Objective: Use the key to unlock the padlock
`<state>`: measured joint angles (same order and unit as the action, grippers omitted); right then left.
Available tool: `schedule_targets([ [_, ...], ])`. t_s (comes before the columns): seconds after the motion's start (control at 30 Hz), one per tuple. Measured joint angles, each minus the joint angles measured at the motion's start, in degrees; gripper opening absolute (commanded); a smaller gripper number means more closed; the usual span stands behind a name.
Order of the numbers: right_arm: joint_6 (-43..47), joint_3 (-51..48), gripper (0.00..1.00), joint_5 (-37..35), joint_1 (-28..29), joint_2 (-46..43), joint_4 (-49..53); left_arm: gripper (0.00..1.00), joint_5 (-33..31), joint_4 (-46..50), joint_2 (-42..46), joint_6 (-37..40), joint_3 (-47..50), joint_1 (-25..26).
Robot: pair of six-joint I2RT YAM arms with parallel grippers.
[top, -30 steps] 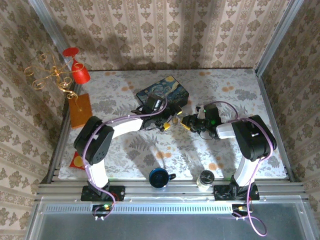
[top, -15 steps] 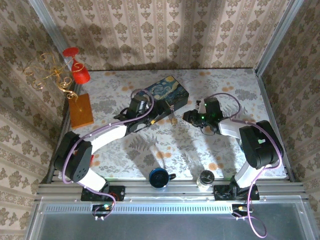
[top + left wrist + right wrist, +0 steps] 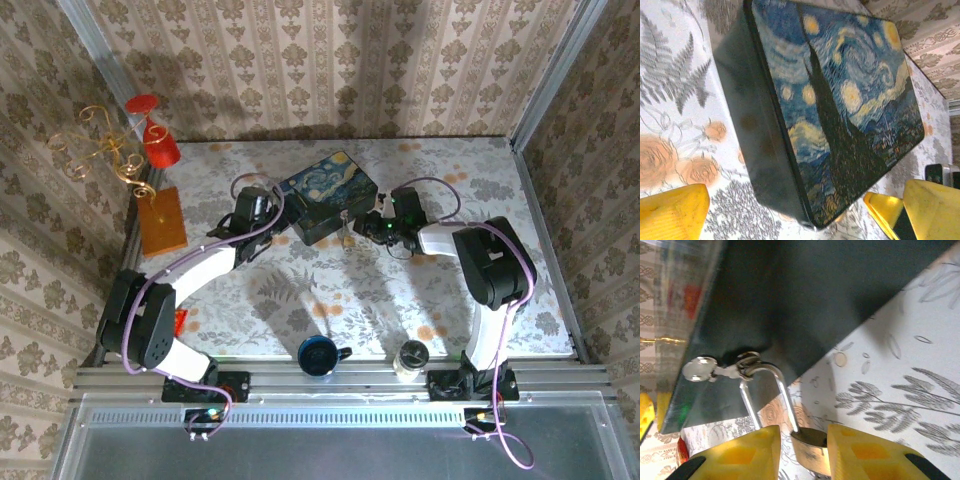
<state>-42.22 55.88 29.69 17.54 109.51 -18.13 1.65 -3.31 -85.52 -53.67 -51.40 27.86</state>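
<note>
Nearest, at the bottom edge of the overhead view, a dark blue mug [image 3: 322,355] and a small lidded jar [image 3: 411,358] are noted on the near edge of the floral table [image 3: 290,290].

In the middle of that view, both arms are seen reaching inward to a painted tin [image 3: 325,190] from its left and right.

The left gripper [image 3: 800,220] is recorded with its jaws wide apart. One yellow finger is seen at the lower left of its wrist view and the other at the lower right, and the near corner of the tin lies between them, untouched.

The right gripper [image 3: 802,455] is found with its jaws narrow, part open and not yet closed on the brassy body of the padlock [image 3: 812,455] at the bottom centre of its wrist view. The silvery shackle [image 3: 785,395] is seen passed through the tin's small metal clasp [image 3: 742,365] on the dark side wall, left of centre.

Farthest, in the upper left of the overhead view, a red glass [image 3: 155,135] and a gold wire ornament [image 3: 100,150] are noted beside the wall.
</note>
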Motion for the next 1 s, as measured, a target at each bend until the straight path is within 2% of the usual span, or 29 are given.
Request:
schedule_targets([
  [0.27, -1.3, 1.0, 0.28, -0.9, 0.6, 4.0, -3.0, 1.00, -4.0, 1.7, -5.0, 5.9, -4.7, -0.6],
  [0.57, -3.4, 0.9, 0.28, -0.9, 0.7, 5.6, -7.4, 1.00, -5.4, 4.7, -13.3, 9.9, -9.1, -0.6],
  [1.0, -5.6, -2.1, 0.28, -0.8, 0.8, 5.6, -14.1, 1.00, -7.6, 7.2, -15.6, 12.4, -12.0, -0.5],
])
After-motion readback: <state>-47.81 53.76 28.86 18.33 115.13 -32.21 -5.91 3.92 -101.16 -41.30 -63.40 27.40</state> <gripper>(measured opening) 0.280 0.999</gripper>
